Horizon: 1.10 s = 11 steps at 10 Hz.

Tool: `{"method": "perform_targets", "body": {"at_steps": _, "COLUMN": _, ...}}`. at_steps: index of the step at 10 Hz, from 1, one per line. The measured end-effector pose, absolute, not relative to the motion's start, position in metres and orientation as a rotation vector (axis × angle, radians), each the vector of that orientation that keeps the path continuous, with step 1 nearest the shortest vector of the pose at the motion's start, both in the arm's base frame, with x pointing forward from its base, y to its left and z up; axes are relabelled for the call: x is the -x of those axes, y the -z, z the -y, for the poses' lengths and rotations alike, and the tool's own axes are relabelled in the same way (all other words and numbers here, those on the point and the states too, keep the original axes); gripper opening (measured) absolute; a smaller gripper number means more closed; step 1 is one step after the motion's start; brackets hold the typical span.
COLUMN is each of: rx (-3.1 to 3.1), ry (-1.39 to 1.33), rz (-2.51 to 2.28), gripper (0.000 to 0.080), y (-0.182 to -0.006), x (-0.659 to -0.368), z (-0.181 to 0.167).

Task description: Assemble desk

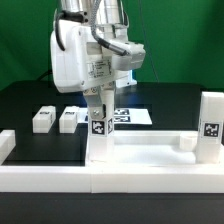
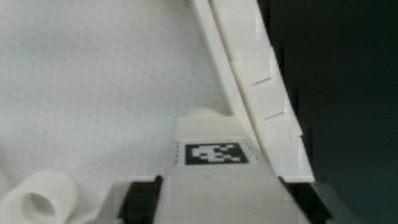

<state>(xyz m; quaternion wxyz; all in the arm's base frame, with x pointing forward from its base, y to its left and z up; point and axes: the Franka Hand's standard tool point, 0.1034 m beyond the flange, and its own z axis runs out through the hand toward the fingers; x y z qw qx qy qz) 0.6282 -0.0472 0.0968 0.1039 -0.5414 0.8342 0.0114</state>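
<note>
My gripper [image 1: 99, 103] is shut on a white square-section desk leg [image 1: 98, 138] and holds it upright, its lower end against the tabletop panel [image 1: 150, 152] near the panel's corner on the exterior view's left. In the wrist view the fingers [image 2: 143, 198] flank the leg [image 2: 217, 130], whose tag faces the camera, beside the panel's raised rim [image 2: 246, 70]. A round socket [image 2: 43, 200] on the panel lies next to the leg. Another leg [image 1: 211, 126] stands upright at the panel's corner on the exterior view's right. Two more legs [image 1: 43, 119] [image 1: 68, 119] lie on the black table.
The marker board [image 1: 130, 116] lies flat behind the held leg. Long low white border rails [image 1: 110, 178] run along the front and the exterior view's left. A green wall stands behind the table.
</note>
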Motion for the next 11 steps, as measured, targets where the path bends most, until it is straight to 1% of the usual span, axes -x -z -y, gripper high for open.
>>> {"method": "perform_targets", "body": {"at_steps": 2, "rx": 1.54, "ry": -0.04, "rz": -2.497, "gripper": 0.0288, "y": -0.0968, "x": -0.6282, "z": 0.0477}}
{"method": "perform_targets", "body": {"at_steps": 3, "rx": 1.556, "ry": -0.039, "rz": -2.488, "gripper": 0.04, "y": -0.0964, "x": -0.6281, "z": 0.0473}}
{"method": "perform_targets", "body": {"at_steps": 4, "rx": 1.655, "ry": -0.045, "rz": -2.438, "gripper": 0.04, "y": -0.0963, "x": -0.6272, "z": 0.0454}}
{"method": "perform_targets", "body": {"at_steps": 5, "rx": 1.735, "ry": -0.047, "rz": -2.382, "gripper": 0.0536, "y": -0.0982, "x": -0.6284, "z": 0.0425}}
{"method": "perform_targets", "body": {"at_steps": 6, "rx": 1.816, "ry": -0.027, "rz": -2.317, "gripper": 0.063, "y": -0.0979, "x": -0.6287, "z": 0.0429}}
{"method": "perform_targets", "body": {"at_steps": 9, "rx": 2.058, "ry": 0.004, "rz": -2.106, "gripper": 0.0648, "y": -0.0973, "x": -0.6284, "z": 0.0431}}
{"method": "perform_targets", "body": {"at_steps": 11, "rx": 2.336, "ry": 0.006, "rz": -1.836, "gripper": 0.0648, "y": -0.0989, "x": -0.6288, "z": 0.0416}}
